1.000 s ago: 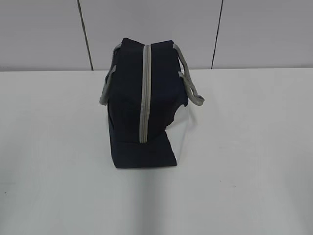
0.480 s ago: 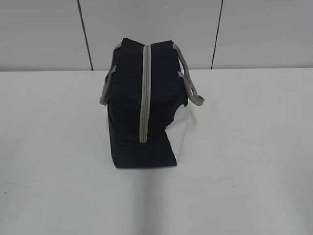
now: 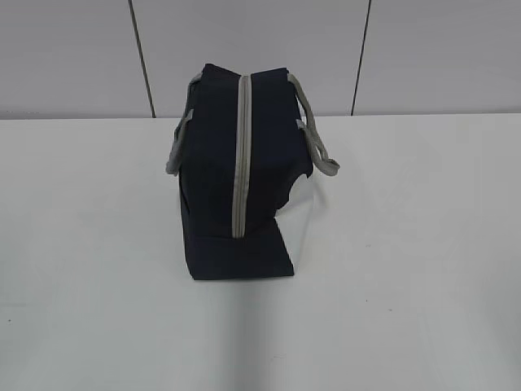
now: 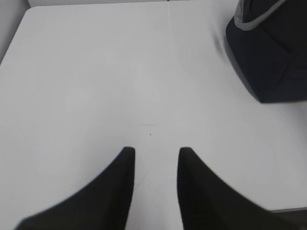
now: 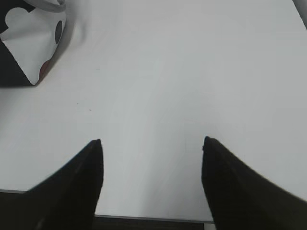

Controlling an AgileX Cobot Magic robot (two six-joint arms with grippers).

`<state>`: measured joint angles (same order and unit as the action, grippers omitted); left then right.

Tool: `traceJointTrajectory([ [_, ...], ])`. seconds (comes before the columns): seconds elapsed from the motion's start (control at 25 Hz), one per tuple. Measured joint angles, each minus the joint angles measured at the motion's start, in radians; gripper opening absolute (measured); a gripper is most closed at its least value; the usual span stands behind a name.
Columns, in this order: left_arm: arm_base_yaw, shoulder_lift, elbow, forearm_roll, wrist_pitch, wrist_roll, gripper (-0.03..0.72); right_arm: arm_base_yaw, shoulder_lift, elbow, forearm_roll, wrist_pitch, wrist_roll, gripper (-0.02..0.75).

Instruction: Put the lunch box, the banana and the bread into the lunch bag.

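One lunch bag (image 3: 244, 187) stands alone on the white table (image 3: 423, 244), upright, its end facing the exterior camera. One grey zipper (image 3: 240, 155) runs straight down the middle of that end, drawn closed along all that shows. Two grey strap handles hang off it: one at the bag's 9 o'clock (image 3: 177, 147), one at its 3 o'clock (image 3: 316, 138). A white panel (image 3: 299, 224) shows at the lower corner, around 4 o'clock.

No lunch box, banana or bread can be seen in any view.

In the left wrist view, the left hand (image 4: 156, 152) hovers over bare table, its two fingers parted a little with nothing between them; the bag sits off at its 1 o'clock. In the right wrist view, the right hand (image 5: 151, 142) is spread wider, also empty, with the bag's white patterned side at its 10 o'clock. Both hands are well apart from the bag.
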<state>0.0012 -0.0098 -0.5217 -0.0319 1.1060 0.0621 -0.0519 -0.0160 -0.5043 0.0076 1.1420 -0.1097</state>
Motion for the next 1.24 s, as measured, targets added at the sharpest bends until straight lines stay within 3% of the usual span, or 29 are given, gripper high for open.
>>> traceJointTrajectory([
  [1.24, 0.009, -0.007, 0.000, -0.001, 0.001, 0.000, 0.235, -0.004, -0.004, 0.000, 0.000, 0.000, 0.000, 0.478],
])
